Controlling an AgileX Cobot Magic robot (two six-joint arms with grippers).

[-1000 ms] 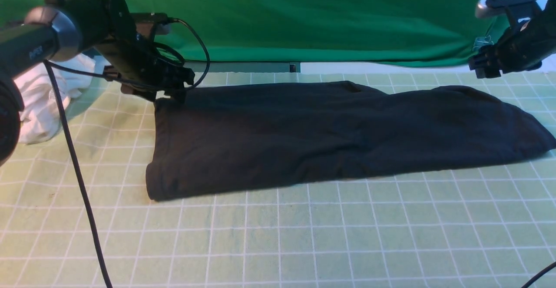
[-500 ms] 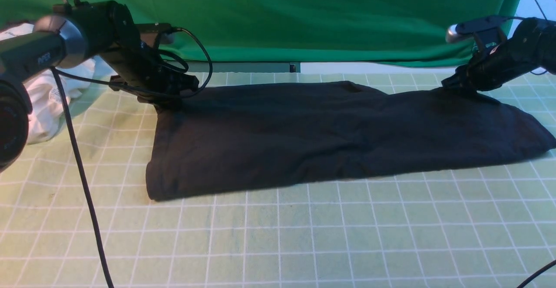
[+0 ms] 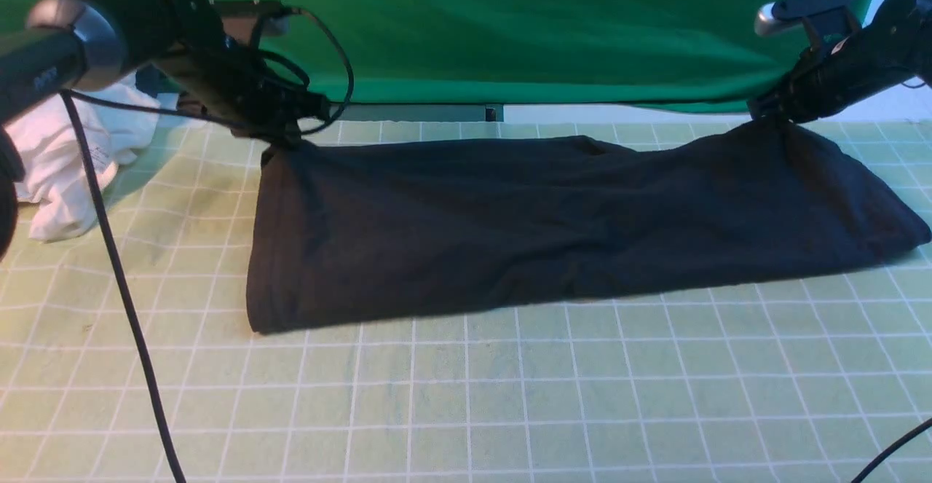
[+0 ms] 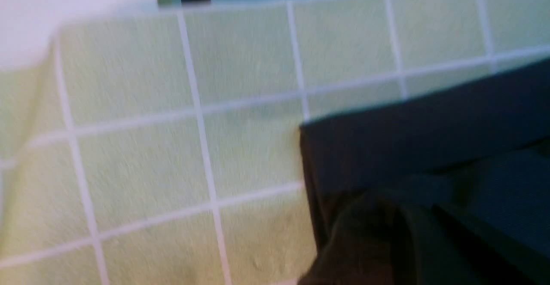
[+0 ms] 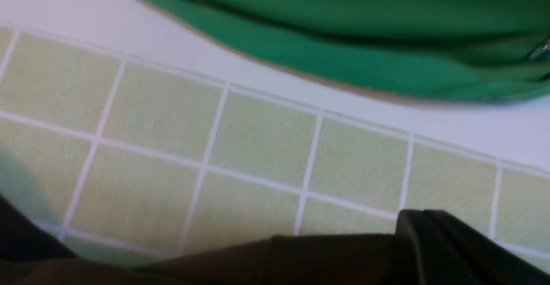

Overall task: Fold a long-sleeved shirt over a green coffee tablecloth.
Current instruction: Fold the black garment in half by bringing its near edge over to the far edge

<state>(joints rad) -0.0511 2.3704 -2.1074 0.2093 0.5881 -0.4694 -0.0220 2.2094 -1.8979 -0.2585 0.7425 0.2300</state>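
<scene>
The shirt (image 3: 553, 228) lies across the tablecloth (image 3: 510, 395) as a long black band, from left of the middle almost to the right edge of the front view. Its near edge rests flat on the tablecloth. The left gripper (image 3: 280, 137) is clamped on the far left corner of the shirt and holds it a little above the tablecloth, so the fabric hangs from it in a small peak. The right gripper (image 3: 772, 113) is clamped on the far edge of the shirt near its right end, and there the fabric also rises to a peak. Between the two grippers the far edge sags low. A white garment (image 3: 58, 170) lies at the left, apart from the shirt. A green backdrop (image 3: 546, 31) hangs behind the table.
</scene>
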